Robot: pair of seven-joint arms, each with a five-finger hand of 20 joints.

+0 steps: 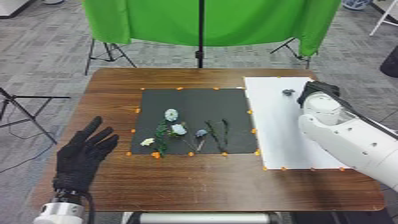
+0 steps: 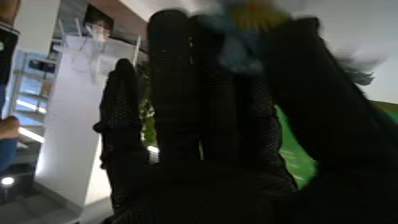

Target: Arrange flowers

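Left hand [image 1: 78, 157]: black glove, extended at the near left of the wooden table [image 1: 195, 190]; fingers straight and spread wide.

Right hand [image 1: 317, 91]: black glove, at the far right of the table, over the white sheet's edge. State, by the wrist view: right hand [image 2: 204, 150] half open and closing, a blue-and-yellow flower [image 2: 240, 50] near the fingertips, not yet held, its outline blurred. Green leafy strand [image 2: 147, 117], glimpsed between the fingers; whether it belongs to that flower cannot be told.

White sheet [image 1: 280, 135]: beneath the right hand's fingers and extending nearer than it. Small dark flower head [image 1: 288, 92]: lying on the sheet, just left of the right hand.

Dark mat [image 1: 200, 97]: between the two hands, right of the left hand and farther out. Upon it, all to the right of the left hand:
– pale blue-white bloom [image 1: 171, 114], the farthest out;
– second pale bloom [image 1: 179, 129], nearer and slightly right;
– small blue-grey bloom [image 1: 201, 133], right of that;
– cream flower [image 1: 147, 142], closest to the left hand;
– two dark green stems [image 1: 224, 135], side by side, nearest the right hand of this group.

Green cloth [image 1: 160, 25]: hung on a stand, beyond both hands.
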